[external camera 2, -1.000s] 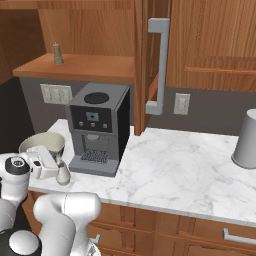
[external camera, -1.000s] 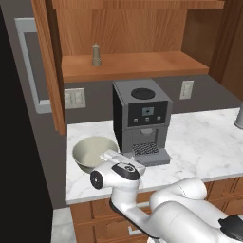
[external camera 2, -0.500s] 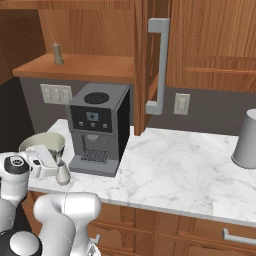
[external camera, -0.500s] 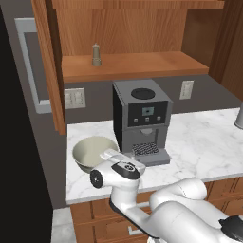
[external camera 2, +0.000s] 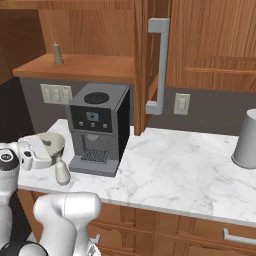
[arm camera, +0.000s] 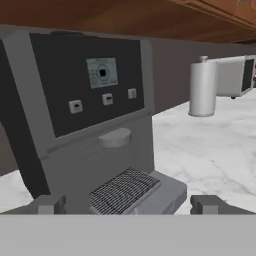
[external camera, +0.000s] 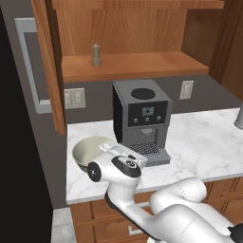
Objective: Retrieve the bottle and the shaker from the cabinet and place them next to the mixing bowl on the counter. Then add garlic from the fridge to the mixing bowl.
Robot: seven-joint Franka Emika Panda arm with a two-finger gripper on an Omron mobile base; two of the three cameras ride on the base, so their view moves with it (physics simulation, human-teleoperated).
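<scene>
Right base view, from its left side: the hand hangs low over the near end of the marble surface, fingers wide apart and holding nothing. Just beside it are the mixing bowl and then the white bottle, standing upright on the surface between the bowl and the coffee machine. Up on the cabinet shelf the grey-beige shaker stands alone, so it looks like the next thing to fetch.

The shaker seems light, stiff and narrow, with a knob on top; it would probably tip easily if nudged. A grip across the thicker middle of its body, below the knob, looks safest, with the fingers coming in level from the front.

Left base view, by contrast, shows the pale inside of the bowl, apparently bare, but the robot's own forearm covers the spot where the bottle stands. Hand view adds the coffee machine's front panel close up and a grey cylinder farther along the surface, with the two finger tips well apart at the bottom.
</scene>
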